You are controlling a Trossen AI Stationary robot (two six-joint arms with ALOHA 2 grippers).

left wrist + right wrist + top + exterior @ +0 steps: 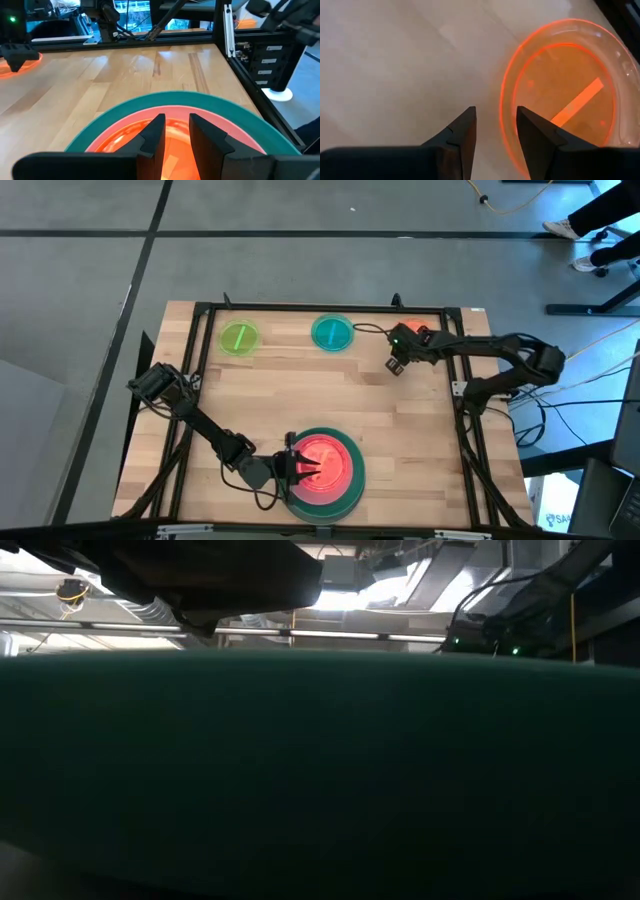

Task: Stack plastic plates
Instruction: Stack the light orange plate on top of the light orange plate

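From above, the left gripper (300, 469) hovers over the stack (322, 469) at the table's near edge, fingers narrowly parted and holding nothing; beneath it lie a dark green plate (344, 495), a pink plate (345, 460) and translucent orange ones on top. The right gripper (395, 364) hangs at the far right, with an orange plate (413, 328) just behind its arm; a teal plate (332, 333) and a lime green plate (239, 338) sit well off toward the left arm's side, along the far edge.

At table height, the dark green plate's rim fills nearly the whole picture; little else can be told.

From the left wrist, the fingers (154, 135) stand slightly apart directly above the orange centre of the stack, green and pink rims ringing beyond them.

From the right wrist, the fingers (465, 130) are a little open and empty, the translucent orange plate lying flat on the wood just beside one fingertip, untouched.

The small plates look light, stiff and slick, likely to skate on the wood; the raised rim seems the only workable hold, one finger inside and one outside.
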